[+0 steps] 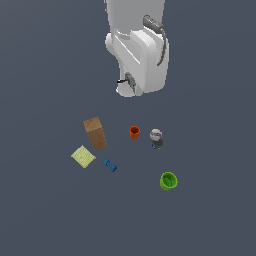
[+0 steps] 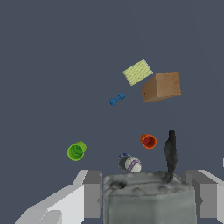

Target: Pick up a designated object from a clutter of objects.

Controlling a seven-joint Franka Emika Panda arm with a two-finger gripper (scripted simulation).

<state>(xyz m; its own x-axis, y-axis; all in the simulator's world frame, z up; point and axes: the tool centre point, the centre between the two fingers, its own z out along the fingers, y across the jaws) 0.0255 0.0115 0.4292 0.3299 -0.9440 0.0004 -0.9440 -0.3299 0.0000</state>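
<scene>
In the wrist view a grey blocky item with a dark upright bit, the designated object (image 2: pixel 148 202), fills the gap between the two fingers. My gripper (image 2: pixel 148 192) is shut on it, high above the floor. In the exterior view the white hand (image 1: pixel 142 57) hides most of the gripper, and only a small dark bit of the held item (image 1: pixel 123 80) shows beside it. The clutter of objects lies well below: an orange cup (image 1: pixel 134 132), a grey-purple figure (image 1: pixel 156 138) and a blue dumbbell-shaped piece (image 1: pixel 110 165).
A brown box (image 1: pixel 95 132) and a pale yellow pad (image 1: pixel 83 156) lie toward the exterior view's left. A green cup (image 1: pixel 169 180) stands toward the exterior view's right. Dark grey floor surrounds the items on all sides.
</scene>
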